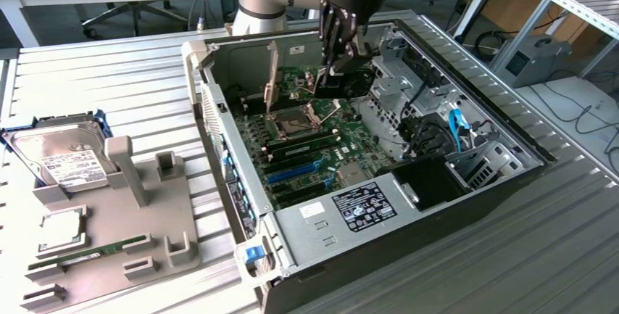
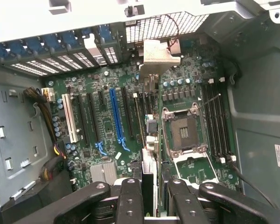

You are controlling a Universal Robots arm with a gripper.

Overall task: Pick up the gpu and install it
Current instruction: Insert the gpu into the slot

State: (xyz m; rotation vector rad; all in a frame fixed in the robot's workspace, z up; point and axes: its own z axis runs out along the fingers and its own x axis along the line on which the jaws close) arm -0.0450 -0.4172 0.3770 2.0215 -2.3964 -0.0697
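My gripper (image 1: pixel 338 66) reaches down into the open computer case (image 1: pixel 503 176) and is shut on the gpu (image 1: pixel 346 85), a thin card with a black face. The card hangs edge-down just above the motherboard (image 1: pixel 320 147), near the open CPU socket (image 1: pixel 295 120). In the wrist view the gpu (image 2: pixel 150 156) runs edge-on between my two black fingers (image 2: pixel 130 198), and its silver end bracket (image 2: pixel 157 53) points at the case's rear slot wall. It hovers between the long blue slot (image 2: pixel 115 116) and the CPU socket (image 2: pixel 182 130). I cannot tell whether it touches a slot.
A grey parts holder (image 1: pixel 145 220) lies at the exterior view's left with a silver hard drive (image 1: pixel 63 160), a CPU (image 1: pixel 63 230) and a green RAM stick (image 1: pixel 97 250). Cables (image 1: pixel 450 133) and drive bays crowd the case's far side. A ribbed metal table (image 1: pixel 116 89) surrounds everything.
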